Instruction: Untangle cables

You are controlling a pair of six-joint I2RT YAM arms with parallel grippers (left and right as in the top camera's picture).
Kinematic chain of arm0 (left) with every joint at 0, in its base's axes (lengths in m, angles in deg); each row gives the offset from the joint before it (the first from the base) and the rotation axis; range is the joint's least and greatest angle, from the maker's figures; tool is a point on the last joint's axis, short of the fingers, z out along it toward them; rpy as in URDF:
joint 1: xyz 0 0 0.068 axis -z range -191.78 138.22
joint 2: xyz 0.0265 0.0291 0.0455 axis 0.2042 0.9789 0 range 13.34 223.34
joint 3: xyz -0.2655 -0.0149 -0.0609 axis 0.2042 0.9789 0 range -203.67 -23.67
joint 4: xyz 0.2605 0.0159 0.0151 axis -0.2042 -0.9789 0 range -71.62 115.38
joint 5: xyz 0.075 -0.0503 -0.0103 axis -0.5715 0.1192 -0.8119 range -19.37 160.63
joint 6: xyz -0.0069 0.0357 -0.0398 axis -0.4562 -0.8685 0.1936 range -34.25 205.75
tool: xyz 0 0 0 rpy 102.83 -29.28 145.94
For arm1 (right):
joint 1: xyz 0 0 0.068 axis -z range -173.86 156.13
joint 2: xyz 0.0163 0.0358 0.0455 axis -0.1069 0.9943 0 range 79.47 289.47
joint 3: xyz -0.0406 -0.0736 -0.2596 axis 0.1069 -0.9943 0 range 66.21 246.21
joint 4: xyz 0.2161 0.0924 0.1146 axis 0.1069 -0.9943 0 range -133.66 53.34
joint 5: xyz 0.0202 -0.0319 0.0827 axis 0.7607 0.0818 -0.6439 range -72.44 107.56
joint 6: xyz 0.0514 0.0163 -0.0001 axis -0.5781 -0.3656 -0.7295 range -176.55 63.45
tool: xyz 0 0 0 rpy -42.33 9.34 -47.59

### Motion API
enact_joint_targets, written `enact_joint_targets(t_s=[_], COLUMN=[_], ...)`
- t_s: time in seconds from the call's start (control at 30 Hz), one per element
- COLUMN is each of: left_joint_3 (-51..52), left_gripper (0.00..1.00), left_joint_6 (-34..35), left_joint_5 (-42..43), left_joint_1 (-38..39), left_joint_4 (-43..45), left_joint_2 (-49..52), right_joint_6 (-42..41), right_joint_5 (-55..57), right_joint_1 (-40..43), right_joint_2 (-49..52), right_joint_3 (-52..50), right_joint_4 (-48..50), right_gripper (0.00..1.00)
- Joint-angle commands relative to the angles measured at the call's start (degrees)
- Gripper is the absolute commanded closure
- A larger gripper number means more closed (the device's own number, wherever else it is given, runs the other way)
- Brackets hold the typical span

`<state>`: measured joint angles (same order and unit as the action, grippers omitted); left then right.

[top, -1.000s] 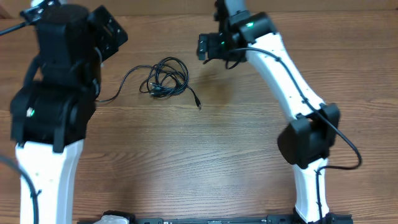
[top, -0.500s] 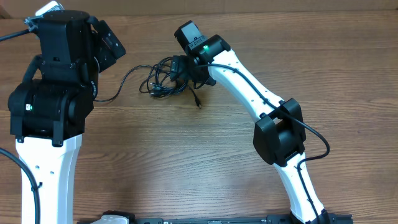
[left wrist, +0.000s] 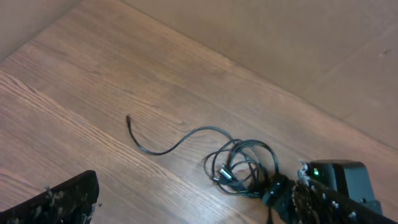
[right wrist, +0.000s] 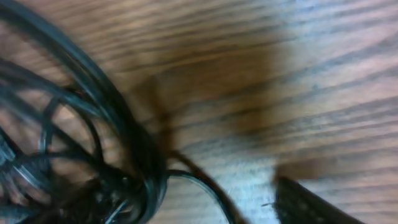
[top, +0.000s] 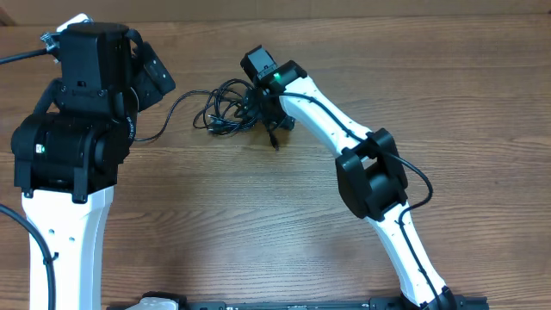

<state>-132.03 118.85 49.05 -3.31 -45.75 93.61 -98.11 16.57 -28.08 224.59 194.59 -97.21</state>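
Note:
The cables [top: 225,108] lie as a small black coil on the wooden table, with one strand trailing left toward the left arm and a short end with a plug [top: 274,143] to the right. My right gripper [top: 262,114] is down at the coil's right edge. In the right wrist view the cables [right wrist: 93,124] fill the left side, and the right gripper [right wrist: 186,211] looks open with strands between its fingers. My left gripper [top: 162,79] is raised left of the coil, open and empty. The left wrist view shows the cables [left wrist: 239,165] ahead of the left gripper [left wrist: 199,214].
The table's far edge meets a tan wall [left wrist: 280,37]. The left arm's large black body [top: 73,129] covers the table's left side. The right arm [top: 370,176] stretches diagonally from the front right to the coil.
The right arm has swung left from the back of the table and come down onto the coil's right edge. The left arm has barely moved.

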Motion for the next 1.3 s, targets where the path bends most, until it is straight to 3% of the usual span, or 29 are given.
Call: enact_joint_targets(t_s=[0.0,0.1,0.13,0.17,0.33,0.47,0.63,0.67,0.7,0.73,0.83,0.97,1.1,1.27], left_joint_3=[-0.13,-0.13,-0.13,-0.13,-0.11,-0.11,-0.11,-0.11,-0.11,-0.11,-0.11,-0.15,-0.15,-0.15], left_gripper=[0.00,0.00,0.07,0.00,0.00,0.00,0.02,0.03,0.05,0.08,0.13,0.13,0.01,0.00], left_joint_6=[-1.25,-1.22,-1.27,-1.44,-2.36,-12.72,-19.58,-20.87,-21.62,-21.53,-21.27,-20.63,-20.63,-20.76], left_joint_5=[0.46,0.46,0.42,0.44,5.20,14.82,26.36,29.03,30.91,32.98,34.14,34.10,34.10,32.50], left_joint_1=[-0.31,-0.31,-0.31,-0.31,-0.20,-0.20,-0.20,-0.20,-0.20,-0.20,-0.20,-0.20,-0.20,-0.20], left_joint_4=[-0.59,-1.25,-1.51,-1.51,-1.97,-0.70,-1.05,-1.07,-1.07,-0.96,-0.28,1.51,2.84,2.49], left_joint_2=[-0.13,-0.13,-0.07,-0.02,1.07,3.91,9.49,10.71,11.69,13.46,14.95,14.27,12.55,11.96], right_joint_6=[0.00,0.07,0.90,1.79,5.11,8.37,9.09,9.09,9.07,9.09,9.03,7.93,6.78,6.64], right_joint_5=[1.57,3.80,4.37,4.63,8.96,13.27,13.40,13.40,13.40,13.62,14.47,14.25,14.19,11.15], right_joint_1=[0.20,0.52,0.87,1.14,2.49,3.56,5.60,5.92,6.12,6.45,7.34,8.46,8.61,8.61], right_joint_2=[0.35,-1.46,-3.28,-4.61,-12.26,-18.23,-21.70,-21.75,-21.75,-21.68,-21.66,-21.64,-21.64,-21.62], right_joint_3=[0.00,1.11,2.71,4.00,12.11,17.03,17.22,17.22,17.22,17.16,16.92,15.67,11.23,0.68], right_joint_4=[0.68,-0.79,-2.71,-3.93,-12.76,-18.38,-20.65,-21.64,-22.53,-24.11,-26.69,-28.24,-28.06,-24.13], right_gripper=[0.96,0.96,0.96,0.96,0.96,0.96,0.96,0.89,0.48,0.00,0.00,0.00,0.00,0.00])
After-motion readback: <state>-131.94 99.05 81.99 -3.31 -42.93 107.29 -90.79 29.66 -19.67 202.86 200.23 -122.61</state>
